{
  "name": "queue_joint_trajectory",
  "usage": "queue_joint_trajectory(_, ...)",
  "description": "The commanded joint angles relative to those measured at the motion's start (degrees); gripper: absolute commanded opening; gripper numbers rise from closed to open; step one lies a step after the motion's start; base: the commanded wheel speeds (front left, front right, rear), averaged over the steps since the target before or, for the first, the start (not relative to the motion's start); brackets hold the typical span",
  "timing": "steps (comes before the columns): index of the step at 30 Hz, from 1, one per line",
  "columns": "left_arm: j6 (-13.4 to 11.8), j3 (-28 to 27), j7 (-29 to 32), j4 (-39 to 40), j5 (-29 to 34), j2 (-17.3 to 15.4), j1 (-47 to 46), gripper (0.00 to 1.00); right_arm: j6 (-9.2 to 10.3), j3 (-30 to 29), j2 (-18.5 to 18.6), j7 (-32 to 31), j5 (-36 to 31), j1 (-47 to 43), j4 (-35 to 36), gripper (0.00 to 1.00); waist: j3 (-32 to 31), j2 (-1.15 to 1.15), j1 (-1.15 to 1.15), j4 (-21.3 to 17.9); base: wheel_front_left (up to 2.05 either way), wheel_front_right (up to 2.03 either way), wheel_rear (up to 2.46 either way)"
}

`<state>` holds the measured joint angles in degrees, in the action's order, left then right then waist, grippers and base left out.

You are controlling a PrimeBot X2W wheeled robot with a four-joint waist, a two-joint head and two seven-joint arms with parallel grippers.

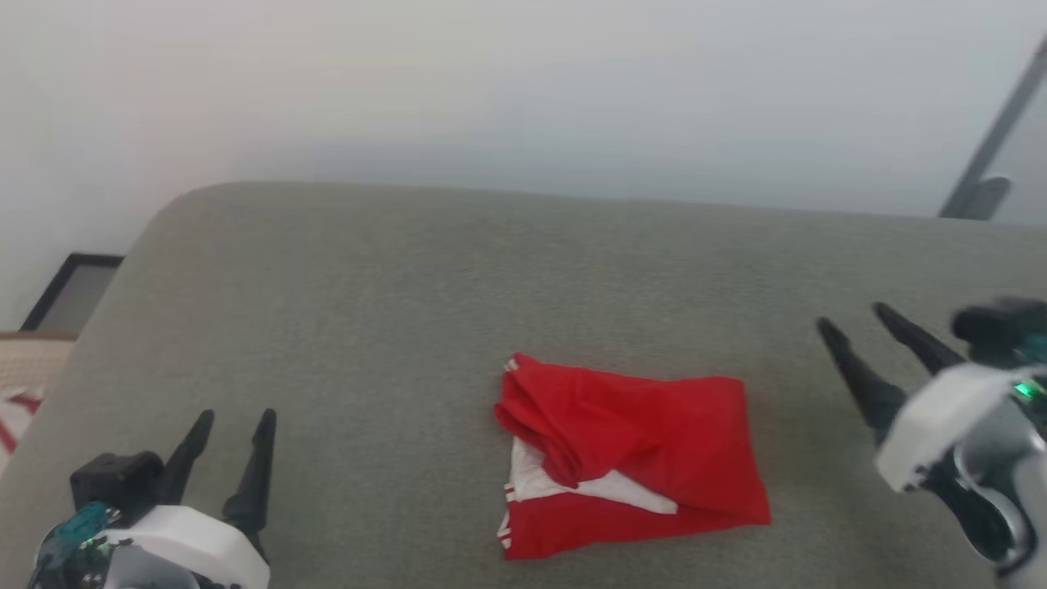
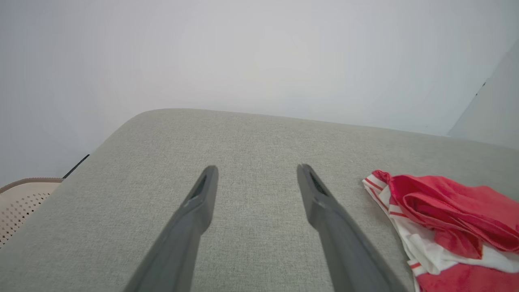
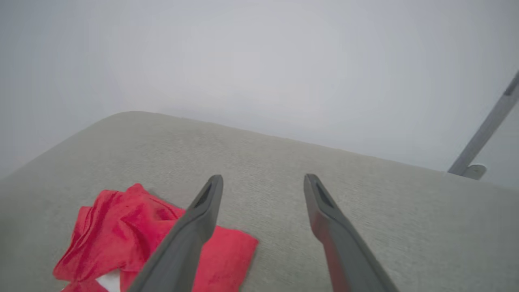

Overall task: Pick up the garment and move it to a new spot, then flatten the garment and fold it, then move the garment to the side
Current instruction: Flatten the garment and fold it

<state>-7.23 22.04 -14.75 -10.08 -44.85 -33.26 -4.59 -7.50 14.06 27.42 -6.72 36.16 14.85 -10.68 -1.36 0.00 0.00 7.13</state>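
Observation:
The garment [image 1: 654, 442] is bright red with white trim, lying folded into a rough rectangle on the grey cushion [image 1: 368, 311], a white band showing along its near-left side. My left gripper [image 1: 237, 425] stands open at the lower left, well apart from the cloth. At the far right my right gripper [image 1: 855, 321] is open too, raised and clear of the cloth's right edge. In the left wrist view the garment [image 2: 450, 211] lies to the right of the open left gripper [image 2: 256, 170]. The right wrist view has the garment [image 3: 121, 235] low at the left, partly behind one finger of the right gripper [image 3: 263, 178].
The cushion ends in a rounded far edge against a pale wall [image 1: 523, 90]. A perforated beige basket [image 2: 20, 198] stands off the cushion's left side. A grey slanted bar [image 1: 990, 147] leans at the upper right.

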Motion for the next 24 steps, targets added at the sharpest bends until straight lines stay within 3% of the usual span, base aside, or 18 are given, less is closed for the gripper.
queue_joint_trajectory(1,0.11,-0.48,-0.32,-0.02,0.61,-0.03,0.89,1.00,0.03,-1.02,0.09,1.59,-1.25,-1.59,0.53,1.00,-0.43,0.00,0.00,-1.54,0.00,0.00,0.00)
queue_joint_trajectory(6,0.46,-1.44,-0.42,0.02,0.79,-0.09,1.57,1.00,0.03,-5.59,-0.72,5.05,-2.94,-5.87,1.06,1.00,-0.73,0.00,0.00,-2.93,0.00,0.00,0.00)
queue_joint_trajectory(14,0.78,-2.75,-0.42,-0.10,1.18,0.10,2.85,1.00,0.03,-13.81,-5.53,8.40,-5.92,-13.88,3.52,1.00,-1.23,0.00,0.00,-3.89,0.00,0.00,0.00)
queue_joint_trajectory(24,0.78,-4.03,-0.46,0.84,1.45,-0.37,3.77,1.00,0.03,-16.33,-9.36,7.33,-7.66,-17.66,5.76,1.00,-1.26,0.00,0.00,-4.03,0.00,0.00,0.00)
